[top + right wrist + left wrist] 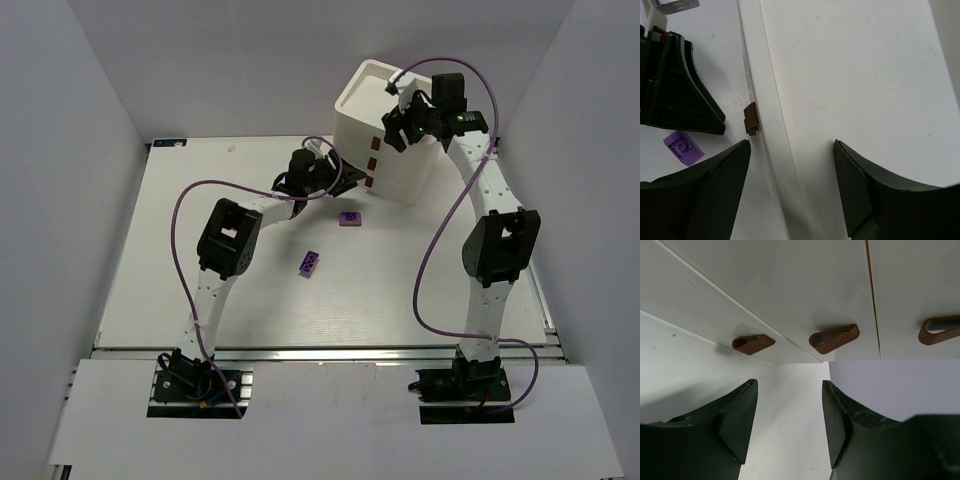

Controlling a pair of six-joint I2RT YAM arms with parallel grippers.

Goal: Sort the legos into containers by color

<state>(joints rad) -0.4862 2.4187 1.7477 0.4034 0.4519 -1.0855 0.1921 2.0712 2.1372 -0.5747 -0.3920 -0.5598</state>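
A white drawer unit stands at the back of the table, brown handles (pixel 368 163) on its left side. Two purple legos lie in front: one near the unit (pixel 349 219), one further forward (pixel 309 263). No green legos show. My left gripper (pixel 338 184) is open and empty, low beside the unit; its view faces the unit's wall (pixel 790 285) and handles (pixel 834 338), gripper (pixel 789 385). My right gripper (pixel 405 122) is open over the unit's top, jaws either side of its rim (pixel 771 125), gripper (pixel 791 145). One purple lego (pixel 684 147) shows below.
Grey walls enclose the table on three sides. The left gripper's dark fingers (pixel 685 95) show in the right wrist view, close to the drawer unit's handle side (pixel 751 119). A purple cable loops from each arm over the table.
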